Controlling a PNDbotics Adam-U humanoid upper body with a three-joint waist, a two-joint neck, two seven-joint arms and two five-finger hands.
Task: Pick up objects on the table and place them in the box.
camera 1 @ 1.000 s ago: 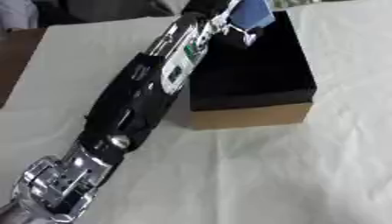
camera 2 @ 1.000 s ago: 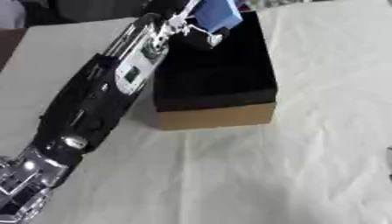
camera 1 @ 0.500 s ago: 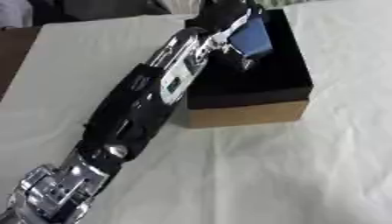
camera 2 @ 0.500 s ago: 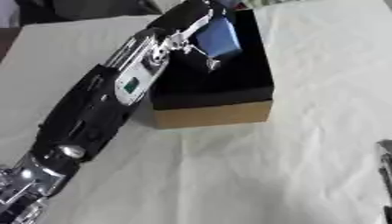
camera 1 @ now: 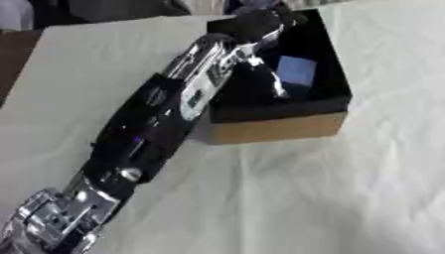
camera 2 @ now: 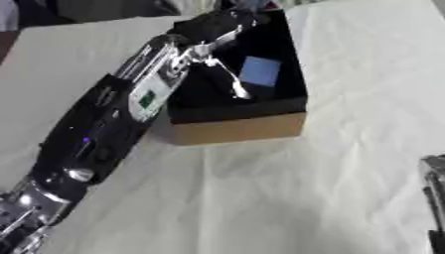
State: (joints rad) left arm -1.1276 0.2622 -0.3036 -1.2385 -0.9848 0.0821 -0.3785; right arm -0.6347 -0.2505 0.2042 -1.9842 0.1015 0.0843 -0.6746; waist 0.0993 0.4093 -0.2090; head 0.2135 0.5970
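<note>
A blue block lies inside the black-lined box (camera 1: 271, 130), which has a tan front wall. My left arm comes in from the lower left and crosses the box's left wall. My left hand (camera 1: 251, 26) hovers over the box's far part. One straight silver finger (camera 1: 270, 79) points down just left of the blue object, with a small gap between them. The hand holds nothing. A dark and silver sliver of my right hand (camera 2: 432, 198) shows at the right edge of the right eye view.
The box stands on a white cloth-covered table (camera 1: 347, 198). A bare brown table edge (camera 1: 13, 59) shows at the far left. Dark shapes sit beyond the table's far edge.
The blue object left my left hand and now lies down in the box. The hand has opened and stays above the box. The pictures have shifted a little.
</note>
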